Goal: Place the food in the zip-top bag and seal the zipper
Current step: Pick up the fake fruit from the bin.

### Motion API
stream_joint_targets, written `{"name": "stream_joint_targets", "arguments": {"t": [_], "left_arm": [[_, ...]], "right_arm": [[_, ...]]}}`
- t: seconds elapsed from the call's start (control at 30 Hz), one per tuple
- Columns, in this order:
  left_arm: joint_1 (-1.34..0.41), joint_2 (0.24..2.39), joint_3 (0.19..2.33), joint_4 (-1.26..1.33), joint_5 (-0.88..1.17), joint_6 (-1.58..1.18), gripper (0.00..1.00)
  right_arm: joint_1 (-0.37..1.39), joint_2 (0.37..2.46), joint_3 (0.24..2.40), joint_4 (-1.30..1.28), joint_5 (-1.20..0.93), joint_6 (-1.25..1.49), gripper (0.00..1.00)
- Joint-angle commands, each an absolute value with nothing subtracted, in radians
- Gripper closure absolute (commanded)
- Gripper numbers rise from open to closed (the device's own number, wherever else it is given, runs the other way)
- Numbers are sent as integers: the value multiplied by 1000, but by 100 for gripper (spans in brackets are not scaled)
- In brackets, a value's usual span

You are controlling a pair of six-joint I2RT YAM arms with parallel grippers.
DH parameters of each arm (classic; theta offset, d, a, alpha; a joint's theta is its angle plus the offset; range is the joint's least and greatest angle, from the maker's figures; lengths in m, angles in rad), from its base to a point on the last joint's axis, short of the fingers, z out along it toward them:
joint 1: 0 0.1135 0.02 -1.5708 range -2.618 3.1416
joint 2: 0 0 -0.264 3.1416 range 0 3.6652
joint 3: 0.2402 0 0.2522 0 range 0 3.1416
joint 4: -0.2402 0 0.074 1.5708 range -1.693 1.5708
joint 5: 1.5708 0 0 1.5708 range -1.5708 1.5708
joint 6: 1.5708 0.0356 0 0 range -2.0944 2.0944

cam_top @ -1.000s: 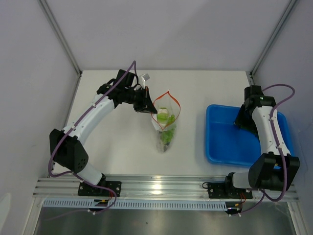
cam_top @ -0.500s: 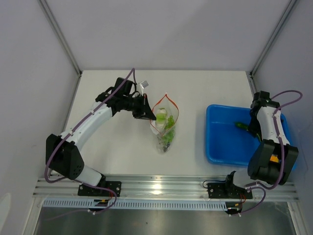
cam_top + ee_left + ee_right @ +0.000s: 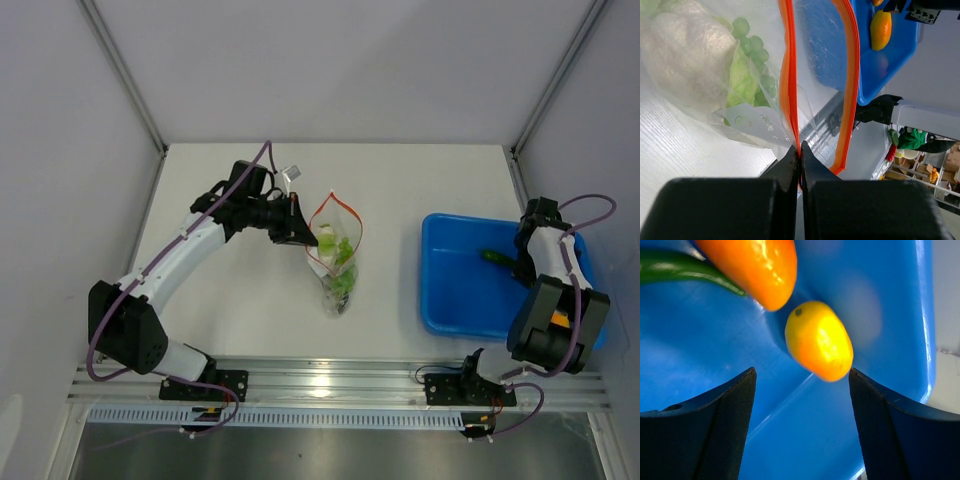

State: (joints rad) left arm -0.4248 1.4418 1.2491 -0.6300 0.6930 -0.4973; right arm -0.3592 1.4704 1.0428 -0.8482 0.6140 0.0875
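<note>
Clear crinkly zip-top bag, mouth gaping, green leafy pieces inside, lies just ahead of left gripper, which is clenched on one side of the orange-red zipper; right gripper spread wide over blue tray, yellow-orange fruit just beyond its fingertips, untouched.
</note>
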Motion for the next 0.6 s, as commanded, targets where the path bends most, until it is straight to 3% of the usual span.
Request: {"name": "stream_joint_targets", "arguments": {"t": [0.0, 0.57], "left_arm": [[-417, 1411, 1246, -598, 719, -503, 100], [-405, 1439, 1236, -611, 689, -497, 99]], "right_arm": [[-399, 1522, 1012, -730, 649, 22, 25], [-495, 1617, 884, -528, 670, -69, 25]]}}
